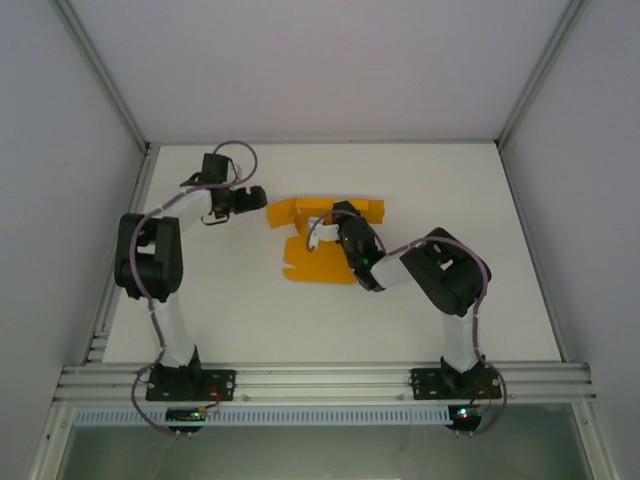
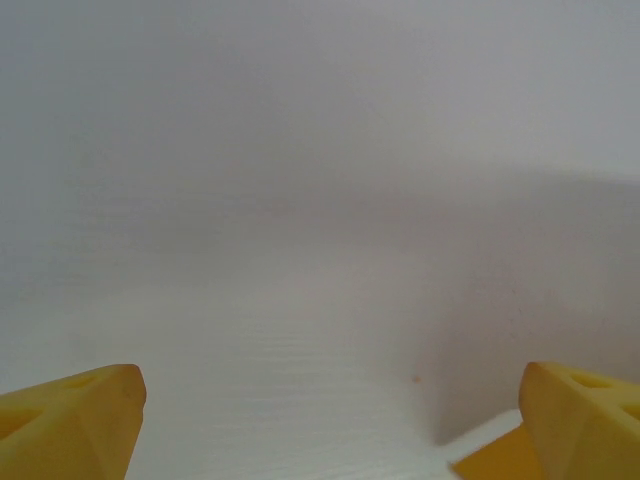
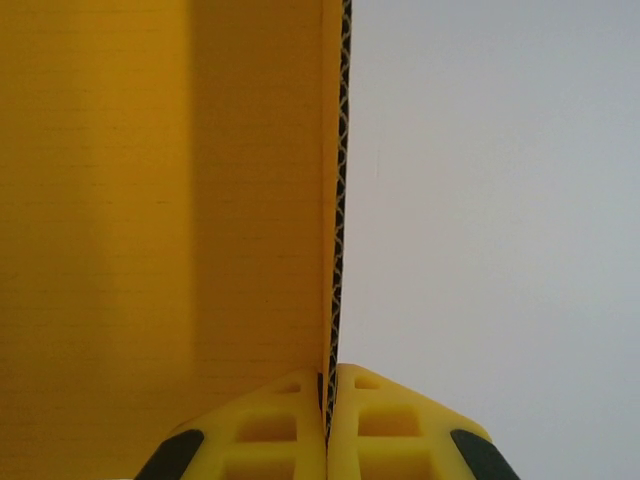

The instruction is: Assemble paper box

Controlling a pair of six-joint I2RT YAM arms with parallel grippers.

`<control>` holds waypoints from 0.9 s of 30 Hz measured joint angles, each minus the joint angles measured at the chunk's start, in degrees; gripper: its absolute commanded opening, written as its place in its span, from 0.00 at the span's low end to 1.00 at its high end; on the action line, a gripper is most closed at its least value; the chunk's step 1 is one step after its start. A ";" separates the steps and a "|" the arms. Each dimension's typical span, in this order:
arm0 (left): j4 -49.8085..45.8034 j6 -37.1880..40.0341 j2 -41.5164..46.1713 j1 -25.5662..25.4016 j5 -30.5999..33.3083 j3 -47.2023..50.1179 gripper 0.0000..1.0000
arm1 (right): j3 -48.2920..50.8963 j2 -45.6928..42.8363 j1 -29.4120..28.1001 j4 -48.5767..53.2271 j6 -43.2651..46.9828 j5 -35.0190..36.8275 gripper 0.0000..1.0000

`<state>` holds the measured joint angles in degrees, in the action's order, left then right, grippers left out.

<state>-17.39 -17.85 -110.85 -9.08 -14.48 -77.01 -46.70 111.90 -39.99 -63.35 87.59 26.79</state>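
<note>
The paper box (image 1: 312,264) is an orange-yellow die-cut card lying partly folded in the middle of the table. My right gripper (image 1: 338,218) hangs over its far half. In the right wrist view that gripper (image 3: 328,400) is shut on a flap of the paper box (image 3: 150,200), whose corrugated edge runs straight up from between the fingers. My left gripper (image 1: 262,197) hovers just off the card's left far corner. Its yellow fingertips (image 2: 70,420) stand wide apart and open with nothing between them, and a corner of the card (image 2: 490,465) shows beside the right finger.
The white table (image 1: 450,200) is walled by grey panels on the left, right and back. An aluminium rail (image 1: 320,382) carrying both arm bases runs along the near edge.
</note>
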 measured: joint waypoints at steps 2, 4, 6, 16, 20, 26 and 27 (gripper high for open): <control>1.75 1.64 0.28 -0.55 -4.15 1.73 0.89 | -0.07 0.00 0.00 0.28 -0.63 0.28 0.00; 4.17 3.48 0.96 -1.81 -7.98 4.07 0.86 | -0.07 0.00 0.00 0.57 -1.14 0.55 0.00; 6.97 5.25 1.97 -3.76 -10.10 7.26 0.84 | -0.07 0.00 0.00 0.59 -1.20 0.85 0.00; 23.47 9.94 8.68 -12.09 -10.58 23.65 0.75 | -0.07 -0.04 -0.17 1.51 -1.22 2.03 0.00; 28.79 11.19 9.27 -12.37 -9.86 25.62 0.69 | -0.07 -0.26 -0.59 1.86 -1.36 2.78 0.00; 34.12 13.94 9.27 -12.33 -10.21 25.62 0.58 | 0.07 -0.66 -1.49 1.92 -1.60 3.30 0.00; 34.45 14.40 9.25 -12.31 -10.58 25.62 0.57 | 0.11 -0.66 -1.66 1.90 -1.57 3.43 0.00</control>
<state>17.06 -3.44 -101.60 -21.39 -25.06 -51.40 -46.59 111.24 -41.65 -61.45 86.02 30.22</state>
